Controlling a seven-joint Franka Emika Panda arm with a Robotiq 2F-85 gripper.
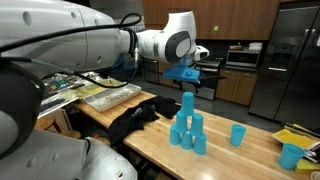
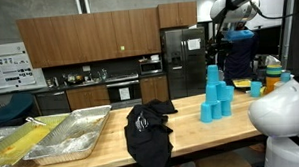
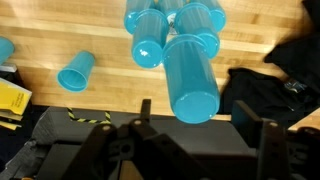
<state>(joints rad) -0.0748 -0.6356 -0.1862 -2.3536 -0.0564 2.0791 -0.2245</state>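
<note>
The claw stands spread, clear of the top cup, which hides little of the stack beneath.

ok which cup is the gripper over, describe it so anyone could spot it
On the wooden table stands a pyramid of blue cups. It is the top cup, alone at the peak right under the gripper; the rest sit lower in rows, or apart like the lone cup.

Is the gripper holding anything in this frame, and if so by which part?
Nothing is held. The gripper is open, fingers apart from the sides of the topmost blue cup.
</note>
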